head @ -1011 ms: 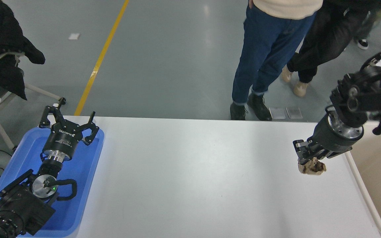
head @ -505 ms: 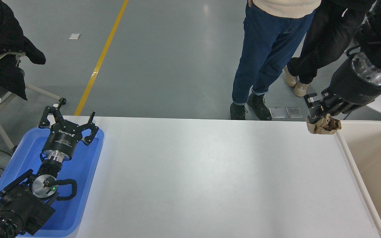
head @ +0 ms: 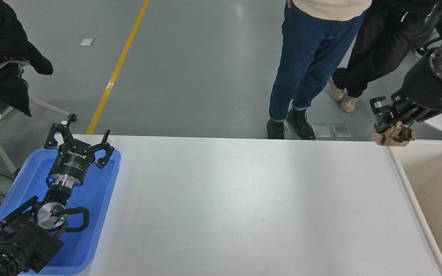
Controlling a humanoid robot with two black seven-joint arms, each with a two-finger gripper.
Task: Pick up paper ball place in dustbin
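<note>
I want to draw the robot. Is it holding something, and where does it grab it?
The right gripper pinches the crumpled tan paper ball by its top. The left gripper holds nothing.

A white bench [head: 244, 207] is seen in the lower part of the view, with a soft reflection of light on its surface. Behind it, a smooth grey-green floor [head: 205, 69] is spread out, and a yellow line [head: 118, 66] is painted across it diagonally. A small pale square [head: 86, 41] is lying on the floor near this line, and two flat grey plates [head: 331, 130] are placed close to the far edge of the bench. At the upper left, a chair [head: 12, 103] with a dark jacket [head: 4, 53] hung over it is visible. Two persons are standing at the far side: one in blue jeans [head: 305, 65], the other in black trousers [head: 378, 50].
</note>
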